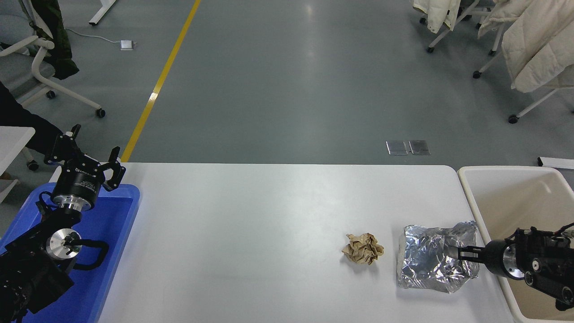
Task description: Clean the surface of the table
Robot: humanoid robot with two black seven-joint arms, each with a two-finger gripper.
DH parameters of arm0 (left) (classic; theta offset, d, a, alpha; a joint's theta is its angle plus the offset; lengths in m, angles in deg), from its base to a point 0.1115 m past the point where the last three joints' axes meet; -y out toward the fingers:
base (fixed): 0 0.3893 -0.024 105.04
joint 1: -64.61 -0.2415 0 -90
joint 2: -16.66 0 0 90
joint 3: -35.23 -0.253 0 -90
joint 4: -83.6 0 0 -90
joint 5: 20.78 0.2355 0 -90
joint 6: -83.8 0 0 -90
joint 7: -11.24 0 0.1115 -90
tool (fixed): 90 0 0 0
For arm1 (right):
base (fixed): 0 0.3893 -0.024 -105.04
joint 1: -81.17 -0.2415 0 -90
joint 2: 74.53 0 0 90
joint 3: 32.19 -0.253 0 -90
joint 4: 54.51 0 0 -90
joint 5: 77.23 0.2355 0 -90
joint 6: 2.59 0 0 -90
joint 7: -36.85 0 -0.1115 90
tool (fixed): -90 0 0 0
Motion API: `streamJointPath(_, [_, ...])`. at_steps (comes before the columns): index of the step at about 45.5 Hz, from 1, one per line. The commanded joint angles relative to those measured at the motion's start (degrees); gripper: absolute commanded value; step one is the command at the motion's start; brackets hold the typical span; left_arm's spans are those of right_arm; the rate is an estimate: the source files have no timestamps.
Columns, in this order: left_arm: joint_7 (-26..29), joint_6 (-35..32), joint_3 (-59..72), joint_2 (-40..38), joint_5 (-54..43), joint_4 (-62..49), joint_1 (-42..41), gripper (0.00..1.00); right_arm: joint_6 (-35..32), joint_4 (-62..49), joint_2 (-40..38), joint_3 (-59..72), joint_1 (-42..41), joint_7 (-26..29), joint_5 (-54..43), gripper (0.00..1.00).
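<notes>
The glossy white table surface (251, 233) fills the lower middle of the head view. On it at the right lie a crumpled brown paper ball (363, 248) and a crumpled silver foil bag (430, 260). My right gripper (455, 254) comes in from the right edge and is shut on the foil bag's right side, holding it near the table's right edge. My left gripper (85, 154) is open and parked above the blue tray at the lower left.
A blue plastic tray (116, 224) sits at the table's left end. A beige rectangular bin (506, 202) stands just past the table's right edge. A chair and a person's dark trouser leg show at the far left.
</notes>
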State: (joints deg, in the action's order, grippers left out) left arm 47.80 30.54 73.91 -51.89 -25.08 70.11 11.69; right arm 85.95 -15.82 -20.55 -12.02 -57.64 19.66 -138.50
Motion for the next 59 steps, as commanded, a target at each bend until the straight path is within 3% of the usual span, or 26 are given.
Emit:
streamJointPath(1, [0.0, 0.0, 0.0, 0.0, 0.0, -0.1, 0.0, 1.00, -4.7, 0.6, -5.2, 0.4, -3.6, -3.6, 0.9, 0.00])
streamJointPath(26, [0.0, 0.0, 0.0, 0.0, 0.0, 0.0, 0.0, 1.00, -28.1, 16.9, -30.3, 0.3, -25.2, -6.3, -0.1, 0.00])
streamJointPath(41, [0.0, 0.0, 0.0, 0.0, 0.0, 0.0, 0.0, 1.00, -41.8, 16.6, -36.8, 0.4, -40.0, -7.7, -4.1, 0.00])
streamJointPath(59, [0.0, 0.0, 0.0, 0.0, 0.0, -0.1, 0.0, 1.00, -44.1, 16.4, -37.1, 0.4, -43.3, -7.7, -4.8, 0.00])
